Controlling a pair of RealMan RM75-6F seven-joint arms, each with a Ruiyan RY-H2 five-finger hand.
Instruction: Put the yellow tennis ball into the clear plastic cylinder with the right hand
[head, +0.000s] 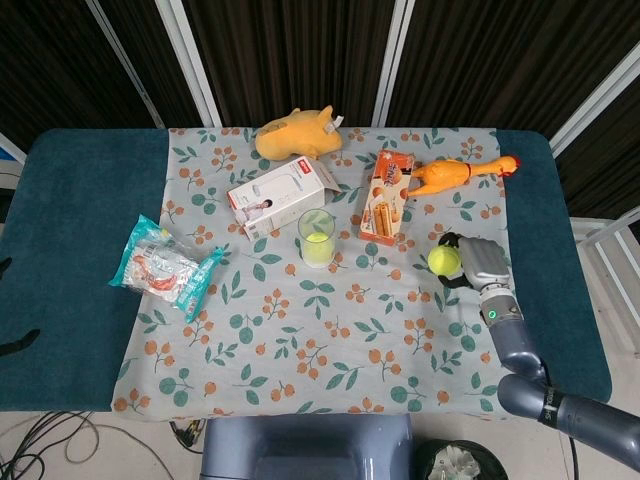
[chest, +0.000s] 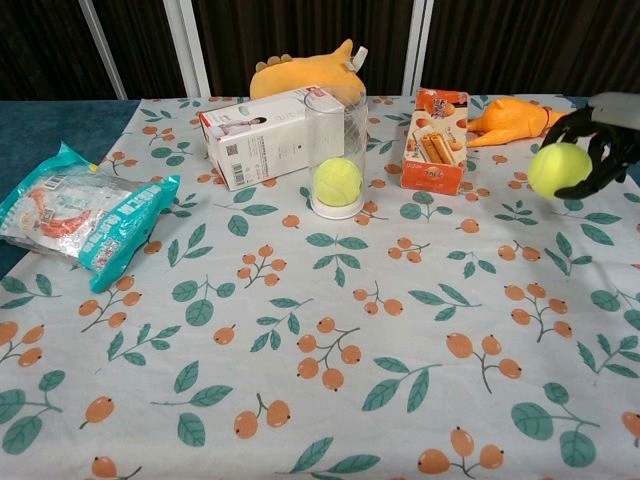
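Observation:
My right hand (head: 472, 262) (chest: 597, 145) grips a yellow tennis ball (head: 443, 261) (chest: 559, 169) and holds it off the cloth at the table's right side. The clear plastic cylinder (head: 317, 237) (chest: 336, 155) stands upright near the middle of the cloth, well to the left of the hand, with another yellow ball (chest: 338, 182) sitting at its bottom. The left hand shows only at the left edge of the head view.
A white box (head: 282, 195) lies just behind-left of the cylinder and an orange biscuit box (head: 386, 196) to its right. Further back lie a yellow plush toy (head: 295, 133) and a rubber chicken (head: 458, 174). A teal snack bag (head: 163, 266) is at the left.

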